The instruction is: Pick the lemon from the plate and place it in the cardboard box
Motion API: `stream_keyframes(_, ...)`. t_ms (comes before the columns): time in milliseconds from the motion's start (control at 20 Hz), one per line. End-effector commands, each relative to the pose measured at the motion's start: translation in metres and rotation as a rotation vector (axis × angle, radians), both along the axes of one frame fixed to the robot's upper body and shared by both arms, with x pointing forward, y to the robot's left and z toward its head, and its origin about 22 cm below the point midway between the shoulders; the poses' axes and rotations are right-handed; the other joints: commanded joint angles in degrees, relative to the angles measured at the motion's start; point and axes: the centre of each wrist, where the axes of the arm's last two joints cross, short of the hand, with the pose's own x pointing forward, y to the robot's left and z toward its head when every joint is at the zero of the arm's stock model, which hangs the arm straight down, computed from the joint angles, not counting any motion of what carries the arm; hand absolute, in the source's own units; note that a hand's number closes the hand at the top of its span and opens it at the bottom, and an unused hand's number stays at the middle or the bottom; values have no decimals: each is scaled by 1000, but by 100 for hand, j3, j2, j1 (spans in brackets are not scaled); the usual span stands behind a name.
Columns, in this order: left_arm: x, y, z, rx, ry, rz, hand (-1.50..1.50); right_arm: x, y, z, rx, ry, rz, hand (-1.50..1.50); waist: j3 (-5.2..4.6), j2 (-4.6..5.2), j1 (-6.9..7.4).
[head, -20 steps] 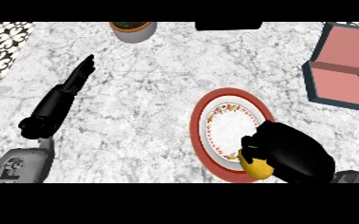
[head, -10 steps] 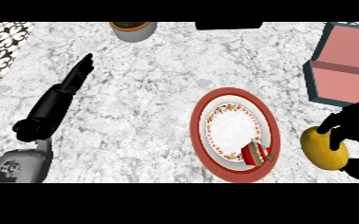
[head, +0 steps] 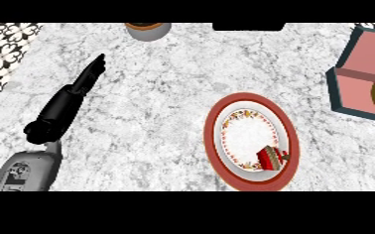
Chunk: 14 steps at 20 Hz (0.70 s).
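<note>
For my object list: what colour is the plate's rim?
The plate's rim is red, seen best in the head view.

The plate [head: 211, 134] is oval, with a red rim, a flowered band and a white middle, and it lies flat on the bench. Up and to the right of the plate, cut by the view's edge, stands the cardboard box [head: 353, 91] — dark walls, pinkish inside, open on top. Of the lemon [head: 372, 95] only a yellowish sliver shows — above the box's floor, well apart from the plate.

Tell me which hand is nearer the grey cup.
Left, as far as shown: the left hand lies down-left of the grey cup, apart; the right hand is out of view.
</note>
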Motion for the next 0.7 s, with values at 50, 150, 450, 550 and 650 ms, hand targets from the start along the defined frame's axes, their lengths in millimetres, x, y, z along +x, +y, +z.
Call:
stream_keyframes(50, 17, -6, 11, -1, -14, -14, 0, 33, -43, 17, -13, -5, -120, 150, 6, 47, 131)
stream_keyframes(150, 3, -5, 11, -6, -18, -33, 0, 41, -42, 5, -133, 18, -137, 150, 6, 31, 160)
stream_keyframes(450, 1, -17, 2, -14, -14, -56, 0, 50, -74, 0, -308, 271, -164, 150, 9, 89, 345)
stream_keyframes(550, 18, -7, 6, 2, -18, -39, 0, 58, -74, -4, -342, 319, -137, 150, 7, 108, 276)
stream_keyframes(650, 14, -26, 10, -3, -25, -60, 0, 61, -83, -17, -366, 355, -133, 150, 16, 104, 319)
